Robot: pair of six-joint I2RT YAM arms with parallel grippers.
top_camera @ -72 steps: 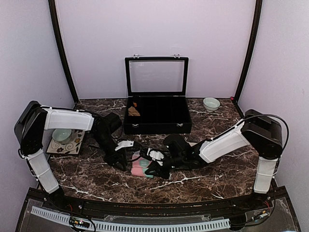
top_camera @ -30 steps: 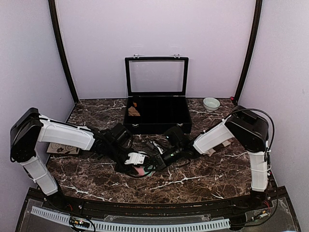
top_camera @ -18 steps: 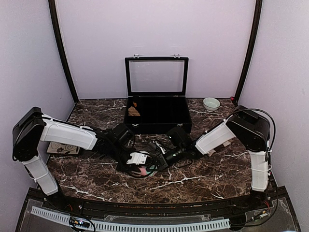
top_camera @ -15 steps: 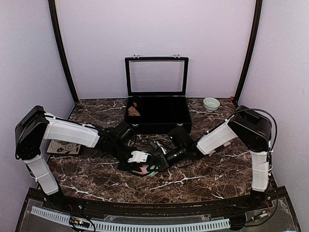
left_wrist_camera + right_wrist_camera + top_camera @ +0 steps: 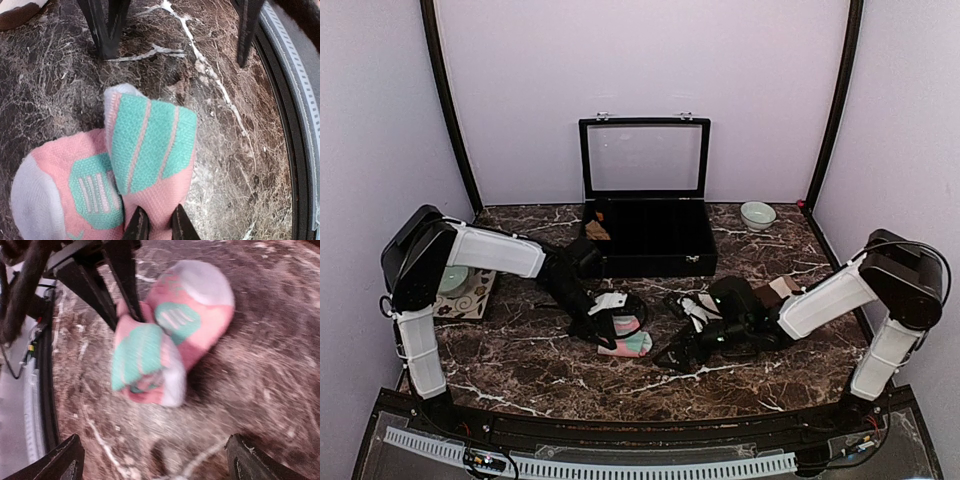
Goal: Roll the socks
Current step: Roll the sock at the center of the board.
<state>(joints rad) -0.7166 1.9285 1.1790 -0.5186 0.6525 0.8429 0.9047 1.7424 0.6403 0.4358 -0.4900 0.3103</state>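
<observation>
The pink sock [image 5: 626, 341] with mint-green and white patches lies folded into a loose roll on the marble table [image 5: 520, 375]. In the left wrist view my left gripper [image 5: 156, 226] is shut, pinching the pink sock [image 5: 150, 150] at its near pink edge. My left gripper [image 5: 604, 322] sits just left of it in the top view. My right gripper [image 5: 683, 349] stands wide open to the right of the sock, apart from it. The right wrist view shows its fingertips [image 5: 62, 460] far apart and the sock [image 5: 165, 335] ahead. The cream-beige sock [image 5: 778, 287] lies behind the right arm.
A black case [image 5: 645, 248] with its lid up stands at the back centre, a tan bundle [image 5: 597, 230] inside it. A small bowl [image 5: 757, 214] sits at the back right. A mint bowl on a patterned mat [image 5: 452, 288] is at the left. The table's front rail [image 5: 295, 125] runs close by.
My right gripper has opened wide, let go of the pink sock and drawn back to the right. My left gripper has closed on the sock and shifted slightly to the right.
</observation>
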